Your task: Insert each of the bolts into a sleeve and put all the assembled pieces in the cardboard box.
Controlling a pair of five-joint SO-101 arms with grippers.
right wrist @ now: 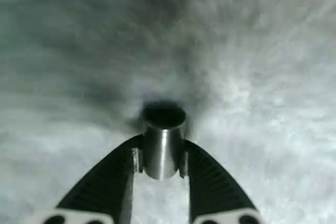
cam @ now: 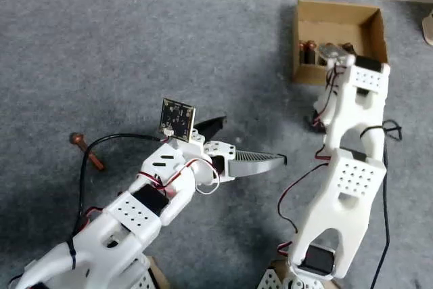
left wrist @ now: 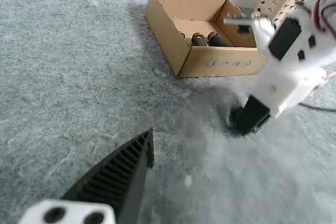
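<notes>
A metal sleeve (right wrist: 163, 135) stands upright just above the grey carpet, and my right gripper (right wrist: 161, 157) is shut on it. In the high view that gripper (cam: 318, 124) points down just in front of the cardboard box (cam: 298, 38). The box holds several brown assembled pieces (cam: 308, 51) against its near left wall. My left gripper (cam: 255, 139) hovers open and empty over the middle of the carpet, pointing toward the right arm. A copper-coloured bolt (cam: 86, 150) lies on the carpet to the left of the left arm.
The left wrist view shows one ribbed finger (left wrist: 126, 166), the box (left wrist: 220, 62) with its pieces (left wrist: 202, 39), and the right arm's gripper (left wrist: 247, 121) on the carpet in front of it. A black cable (cam: 108, 141) loops near the bolt.
</notes>
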